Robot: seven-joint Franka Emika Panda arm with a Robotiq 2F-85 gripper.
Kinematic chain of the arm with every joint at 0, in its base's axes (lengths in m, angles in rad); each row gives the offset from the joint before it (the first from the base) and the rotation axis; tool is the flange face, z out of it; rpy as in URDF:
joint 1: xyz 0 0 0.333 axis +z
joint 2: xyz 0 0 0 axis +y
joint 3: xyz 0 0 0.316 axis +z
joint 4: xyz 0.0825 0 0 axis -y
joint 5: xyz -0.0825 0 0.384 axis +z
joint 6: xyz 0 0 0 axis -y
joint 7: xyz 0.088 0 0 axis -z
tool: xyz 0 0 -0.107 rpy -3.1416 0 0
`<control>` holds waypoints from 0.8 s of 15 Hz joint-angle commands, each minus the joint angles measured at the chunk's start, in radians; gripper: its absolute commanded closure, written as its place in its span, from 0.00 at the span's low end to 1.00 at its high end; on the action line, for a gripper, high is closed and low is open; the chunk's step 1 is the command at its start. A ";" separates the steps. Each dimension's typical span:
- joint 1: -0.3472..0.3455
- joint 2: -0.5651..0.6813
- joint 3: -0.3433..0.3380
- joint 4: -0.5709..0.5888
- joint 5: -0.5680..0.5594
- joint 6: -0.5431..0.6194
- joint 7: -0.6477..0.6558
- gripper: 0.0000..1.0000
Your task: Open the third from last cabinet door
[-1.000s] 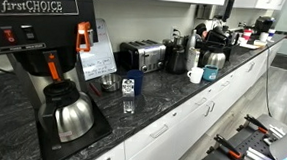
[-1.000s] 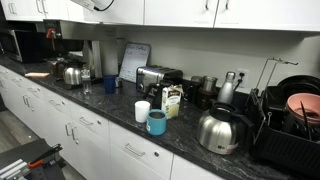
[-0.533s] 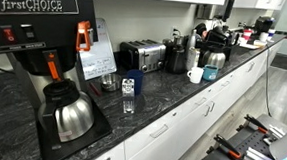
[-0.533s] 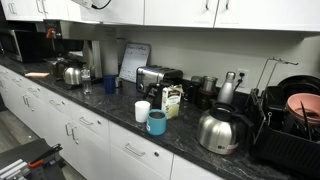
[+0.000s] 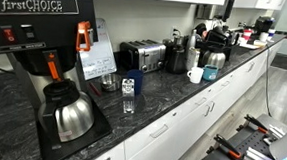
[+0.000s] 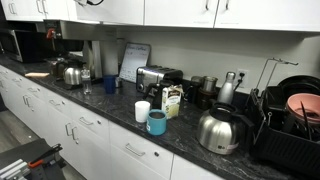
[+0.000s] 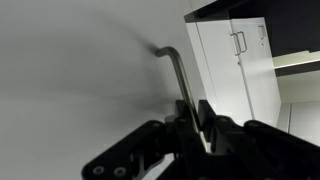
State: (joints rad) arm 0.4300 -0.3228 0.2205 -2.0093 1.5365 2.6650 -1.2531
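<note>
In the wrist view my gripper (image 7: 196,122) is shut on the thin metal handle (image 7: 175,68) of a white cabinet door (image 7: 70,70), with the bar pinched between the two dark fingers (image 7: 183,125). The door's flat white face fills the left of that view. More white cabinet doors (image 7: 235,75) with paired handles stand beyond it at the right. Both exterior views show the row of white upper cabinets (image 6: 180,10) over the counter. I cannot make out the gripper in them.
A dark stone counter (image 5: 173,87) carries a coffee machine (image 5: 45,44), steel carafes (image 6: 216,130), a toaster (image 6: 158,77), cups (image 6: 156,122) and a dish rack (image 6: 290,120). White lower cabinets (image 6: 90,140) run below it.
</note>
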 commanded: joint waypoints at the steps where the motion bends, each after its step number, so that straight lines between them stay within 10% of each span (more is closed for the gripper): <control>1: -0.079 -0.078 0.029 -0.046 -0.014 -0.011 0.050 0.96; 12: -0.129 -0.199 0.038 -0.133 -0.054 -0.038 0.121 0.96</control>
State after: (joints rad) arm 0.3539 -0.4866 0.2556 -2.1322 1.4987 2.6320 -1.1703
